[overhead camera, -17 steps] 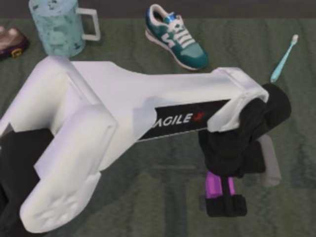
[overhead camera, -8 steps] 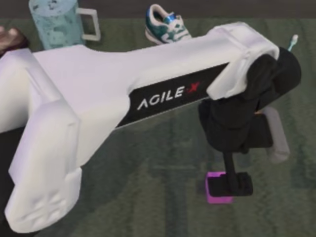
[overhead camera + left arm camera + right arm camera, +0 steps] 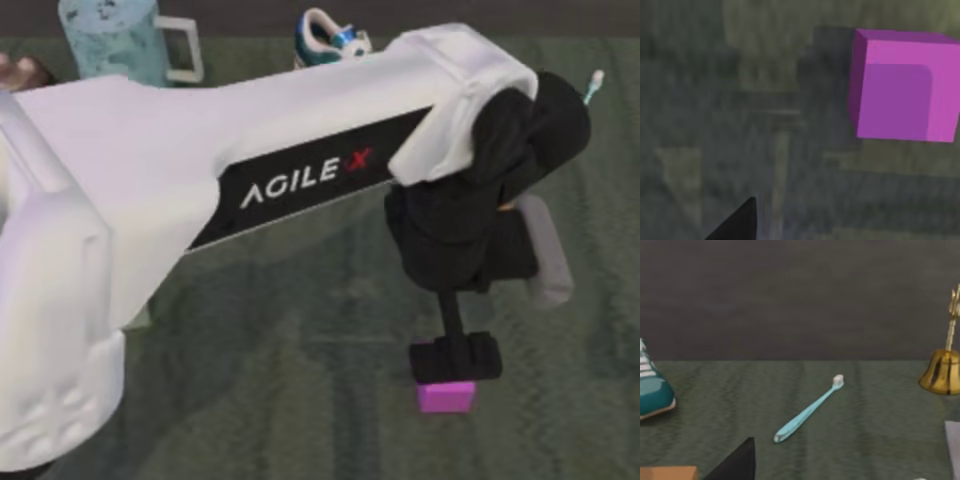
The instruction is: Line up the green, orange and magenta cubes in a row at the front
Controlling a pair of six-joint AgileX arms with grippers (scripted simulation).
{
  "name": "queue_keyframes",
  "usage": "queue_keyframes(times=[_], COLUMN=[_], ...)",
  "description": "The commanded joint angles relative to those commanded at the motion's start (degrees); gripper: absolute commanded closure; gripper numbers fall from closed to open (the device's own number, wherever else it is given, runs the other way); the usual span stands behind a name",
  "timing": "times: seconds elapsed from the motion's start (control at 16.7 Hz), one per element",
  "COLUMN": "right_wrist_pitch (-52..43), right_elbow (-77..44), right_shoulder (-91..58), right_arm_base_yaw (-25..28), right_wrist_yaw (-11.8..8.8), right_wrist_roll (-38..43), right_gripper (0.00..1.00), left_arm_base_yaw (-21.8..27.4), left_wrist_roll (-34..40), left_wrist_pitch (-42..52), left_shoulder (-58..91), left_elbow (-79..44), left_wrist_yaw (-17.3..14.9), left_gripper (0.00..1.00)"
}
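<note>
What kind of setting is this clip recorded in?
Likely a rendered tabletop test scene: a green mat-covered table strewn with unrelated props, namely a magenta cube under the left end effector, a toothbrush, a teal sneaker and a brass bell.

The left arm (image 3: pixel 250 190) hides most of the teal sneaker (image 3: pixel 330 35).

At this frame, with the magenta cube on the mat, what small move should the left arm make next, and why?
Probably lift straight up and clear. The magenta cube sits flat on the mat near the front, and the left gripper appears to hang above it, not around it: the left wrist view shows the cube alone, with no finger touching it.
</note>
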State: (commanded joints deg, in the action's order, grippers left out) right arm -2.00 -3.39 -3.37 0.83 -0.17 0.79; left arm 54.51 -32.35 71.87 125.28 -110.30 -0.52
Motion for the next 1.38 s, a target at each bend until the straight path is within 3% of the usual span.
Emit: queue_keyframes(times=[0.36,0.96,1.38], right_wrist_pitch=[-13.0,-48.8,-66.2], right_elbow=[-19.7,-68.7,-97.2], right_shoulder=[-21.7,-82.3,-115.0], right_arm_base_yaw=[4.0,13.5,18.7], right_wrist_yaw=[-0.1,0.8,0.7], right_wrist_roll=[3.8,12.2,16.9], right_gripper=[0.0,0.0,0.0], left_arm_base_yaw=[-11.3,-38.8,-52.0], left_wrist_roll=[6.3,22.0,29.8], left_wrist_pitch=[-12.5,-45.2,-65.1], left_shoulder=[-22.6,-85.4,-115.9], left_elbow=[20.0,76.0,103.2], left_wrist_yaw=[0.8,1.4,0.9], left_gripper=[0.0,0.0,0.0])
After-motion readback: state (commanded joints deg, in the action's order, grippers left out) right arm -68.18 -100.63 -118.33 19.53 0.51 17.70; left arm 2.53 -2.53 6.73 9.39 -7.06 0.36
